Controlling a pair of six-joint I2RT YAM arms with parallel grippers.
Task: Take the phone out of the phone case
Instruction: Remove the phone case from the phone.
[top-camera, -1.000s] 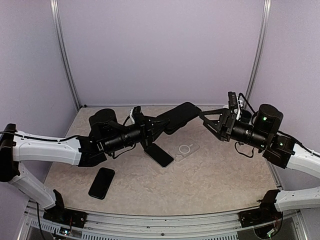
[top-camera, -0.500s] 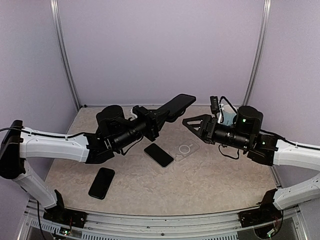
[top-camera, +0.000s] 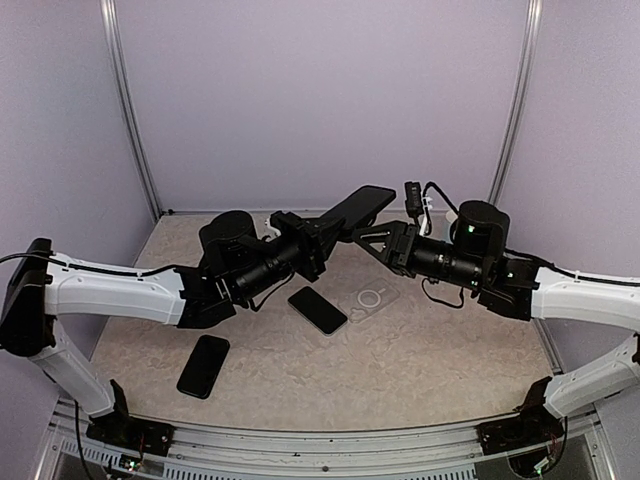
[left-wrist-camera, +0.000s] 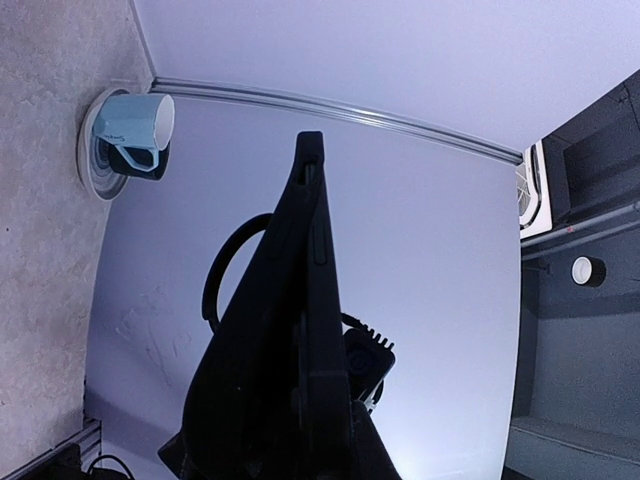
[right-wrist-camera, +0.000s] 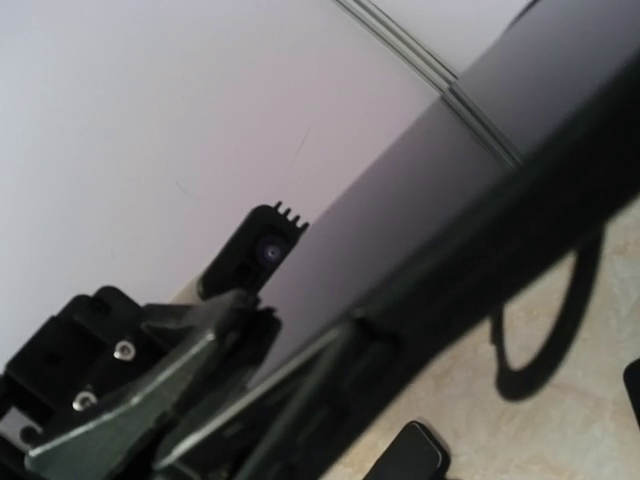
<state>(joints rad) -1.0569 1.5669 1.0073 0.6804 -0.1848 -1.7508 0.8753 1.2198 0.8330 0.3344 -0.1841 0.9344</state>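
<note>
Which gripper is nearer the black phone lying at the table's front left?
Left. The left gripper, shut on the raised phone case, hangs beyond the black phone, toward the table's middle; the right gripper is farther right.

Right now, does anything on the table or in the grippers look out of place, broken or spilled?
Nothing stands out. The left gripper holds the black cased phone tilted in the air; both loose black phones and the clear plastic case lie flat.
</note>
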